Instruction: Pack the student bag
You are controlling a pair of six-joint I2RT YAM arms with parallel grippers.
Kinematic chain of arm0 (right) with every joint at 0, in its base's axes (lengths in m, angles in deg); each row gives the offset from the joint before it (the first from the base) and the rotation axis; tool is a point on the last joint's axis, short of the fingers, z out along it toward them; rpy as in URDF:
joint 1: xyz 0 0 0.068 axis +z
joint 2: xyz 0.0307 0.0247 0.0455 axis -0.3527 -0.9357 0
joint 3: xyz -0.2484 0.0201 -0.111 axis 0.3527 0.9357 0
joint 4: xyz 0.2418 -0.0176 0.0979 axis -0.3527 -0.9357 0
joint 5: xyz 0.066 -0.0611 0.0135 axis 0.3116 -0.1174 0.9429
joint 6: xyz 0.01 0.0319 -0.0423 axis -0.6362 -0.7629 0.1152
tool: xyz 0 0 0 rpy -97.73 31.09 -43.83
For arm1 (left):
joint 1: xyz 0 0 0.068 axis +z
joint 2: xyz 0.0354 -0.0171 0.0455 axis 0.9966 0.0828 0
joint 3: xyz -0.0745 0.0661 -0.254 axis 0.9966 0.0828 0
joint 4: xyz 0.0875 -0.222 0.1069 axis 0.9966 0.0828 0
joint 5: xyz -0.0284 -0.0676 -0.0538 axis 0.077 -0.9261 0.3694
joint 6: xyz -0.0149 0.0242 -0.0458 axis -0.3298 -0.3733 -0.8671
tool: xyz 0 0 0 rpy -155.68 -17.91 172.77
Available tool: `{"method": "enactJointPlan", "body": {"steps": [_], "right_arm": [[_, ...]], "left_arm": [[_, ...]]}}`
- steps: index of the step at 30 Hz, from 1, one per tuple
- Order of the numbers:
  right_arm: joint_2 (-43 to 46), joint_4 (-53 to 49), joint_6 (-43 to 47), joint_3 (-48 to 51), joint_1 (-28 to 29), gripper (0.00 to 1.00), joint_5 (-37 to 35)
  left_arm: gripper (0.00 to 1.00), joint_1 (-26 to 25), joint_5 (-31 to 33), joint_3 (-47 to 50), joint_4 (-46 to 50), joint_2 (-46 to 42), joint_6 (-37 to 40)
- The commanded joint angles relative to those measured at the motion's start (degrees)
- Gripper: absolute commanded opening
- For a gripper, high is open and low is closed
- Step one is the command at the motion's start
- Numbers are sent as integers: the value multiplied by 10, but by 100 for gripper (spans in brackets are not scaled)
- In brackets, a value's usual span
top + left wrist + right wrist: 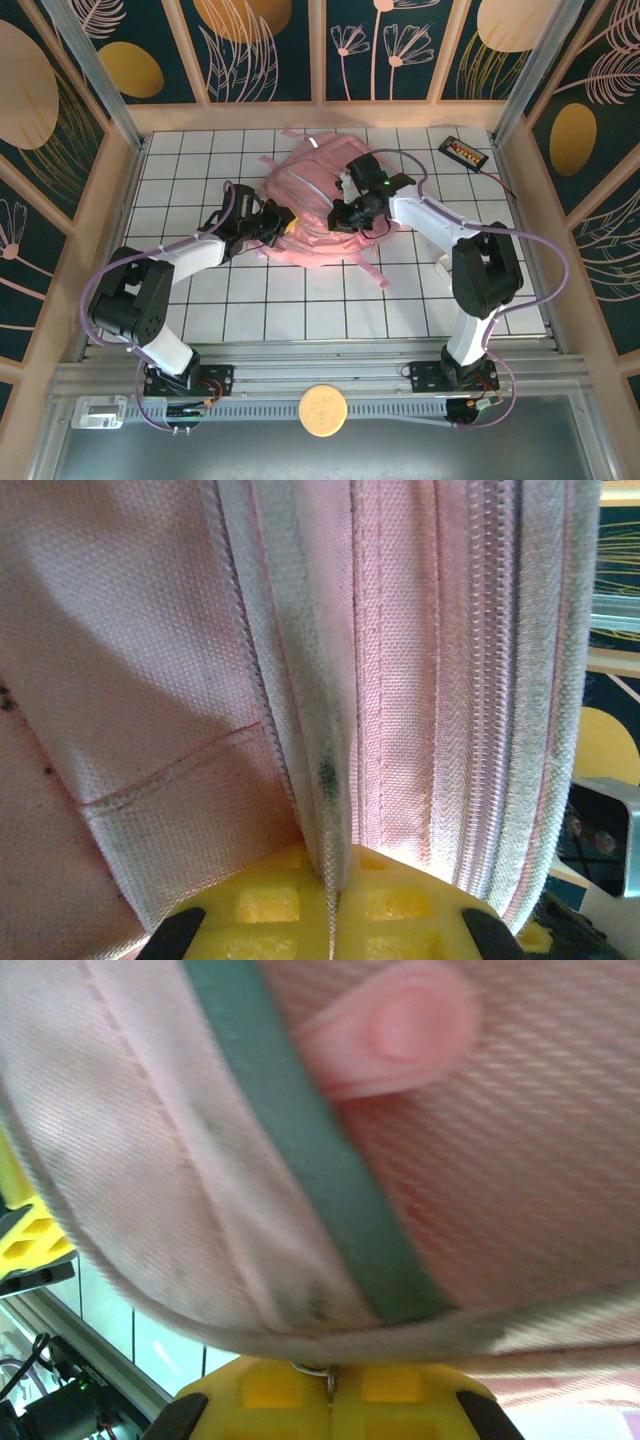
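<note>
The student bag point(315, 190), a large pale-pink backpack, lies on the white tiled table at mid-back. My left gripper point(283, 223) sits at its left edge. In the left wrist view its yellow fingers point(265, 905) are shut on a fold of the bag's greyish zip seam point(330, 780). My right gripper point(347, 214) rests on the bag's middle. In the right wrist view it point(330, 1385) is shut, with a small metal ring point(312, 1367) at the bag's rim pinched between its tips. Pink fabric point(500, 1160) with a teal strip point(300, 1140) hangs just above the tips.
A black device with an orange face point(464, 152) and its cable lie at the back right. A round tan disc point(322, 410) sits on the front rail. Wooden-framed walls point(120, 170) close in the table on three sides. Loose pink straps point(368, 268) trail toward the front.
</note>
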Motion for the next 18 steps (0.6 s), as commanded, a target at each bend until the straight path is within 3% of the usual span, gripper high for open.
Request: {"method": "enactJointPlan", "body": {"steps": [1,7,18], "right_arm": [[32,-17,14,14,-32,0,-36],[37,-13,5,16,-32,0,-32],[41,-26,31,17,-42,0,-65]], "left_arm": [[0,3,6,14,-12,-24,-3],[0,4,0,11,-14,-20,1],[0,32,-24,-31,66,-12,74]]}}
